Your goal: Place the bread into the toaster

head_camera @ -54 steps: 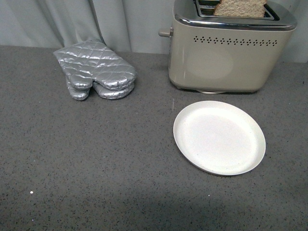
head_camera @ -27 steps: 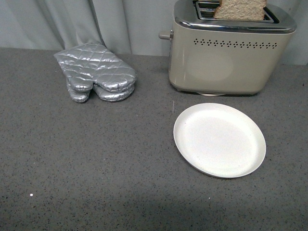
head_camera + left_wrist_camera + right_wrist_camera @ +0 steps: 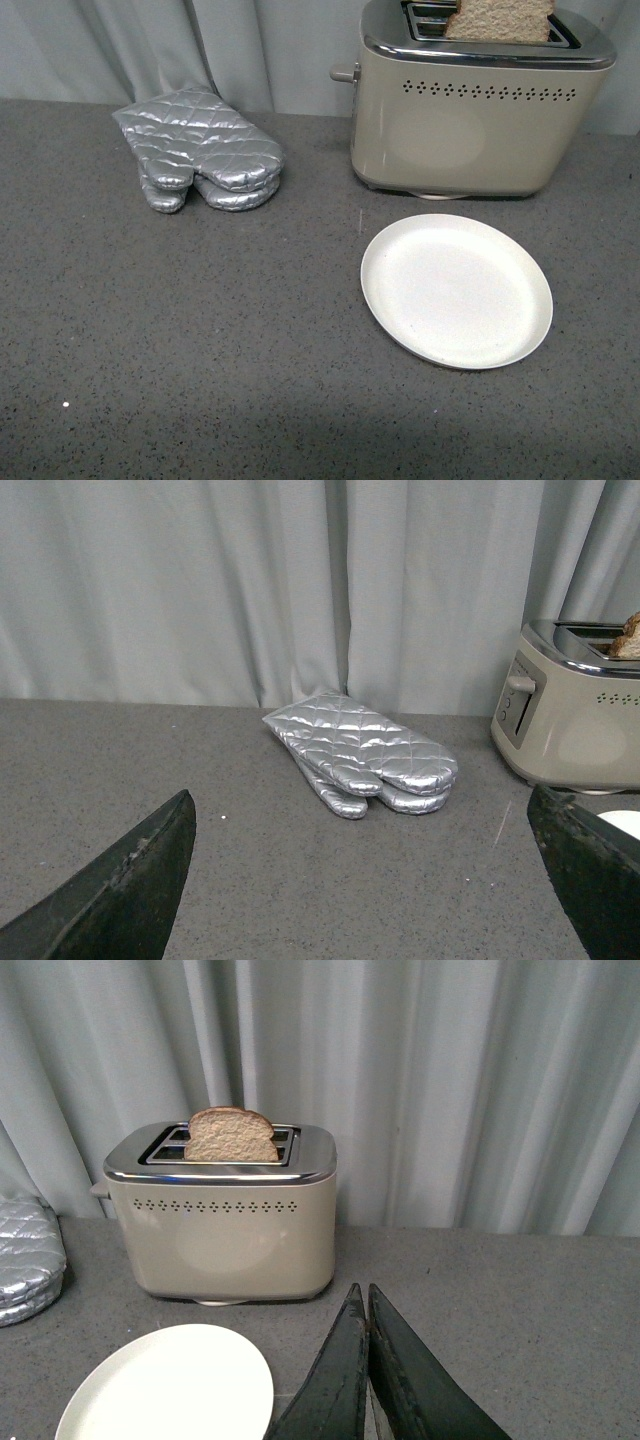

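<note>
Nearest, the right gripper [image 3: 366,1360] has its two dark fingers pressed together with nothing between them, hanging over the speckled grey countertop [image 3: 200,340] just beside the round, empty cream plate [image 3: 456,290]. The left gripper [image 3: 370,880] is spread wide, its black fingers [image 3: 120,890] far apart and holding nothing. Beyond it lie the quilted silver oven mitts [image 3: 200,148]; there seem to be two stacked, though I can't be sure. Behind the plate stands the boxy beige toaster with a chrome top [image 3: 470,110], and the slice of brown wholemeal bread [image 3: 231,1136] sits upright in its nearer slot, top poking out. Pale grey curtains [image 3: 200,580] hang behind.
</note>
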Available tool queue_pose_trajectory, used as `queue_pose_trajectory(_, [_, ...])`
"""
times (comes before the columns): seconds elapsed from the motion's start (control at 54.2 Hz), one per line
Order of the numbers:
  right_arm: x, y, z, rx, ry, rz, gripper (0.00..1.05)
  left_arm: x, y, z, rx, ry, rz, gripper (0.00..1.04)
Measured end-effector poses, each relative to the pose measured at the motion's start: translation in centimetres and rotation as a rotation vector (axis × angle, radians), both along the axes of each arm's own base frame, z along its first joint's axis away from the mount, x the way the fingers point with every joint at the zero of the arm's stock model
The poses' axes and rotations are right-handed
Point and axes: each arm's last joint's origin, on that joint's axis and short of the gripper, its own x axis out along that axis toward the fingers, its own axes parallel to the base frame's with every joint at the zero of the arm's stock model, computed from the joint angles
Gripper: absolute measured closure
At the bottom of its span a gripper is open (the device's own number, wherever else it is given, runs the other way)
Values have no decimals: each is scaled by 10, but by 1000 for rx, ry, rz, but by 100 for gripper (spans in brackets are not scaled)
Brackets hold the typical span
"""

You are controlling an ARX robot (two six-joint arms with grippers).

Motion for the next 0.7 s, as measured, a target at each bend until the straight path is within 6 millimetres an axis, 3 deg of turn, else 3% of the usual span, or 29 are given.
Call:
queue_pose_trajectory(0.425, [-14,0,-3,-1,2,1,104,0,0,0,0,0,0,7])
queue_pose_trajectory(0.702, [-14,0,-3,0,5,1,43,0,0,0,0,0,0,7])
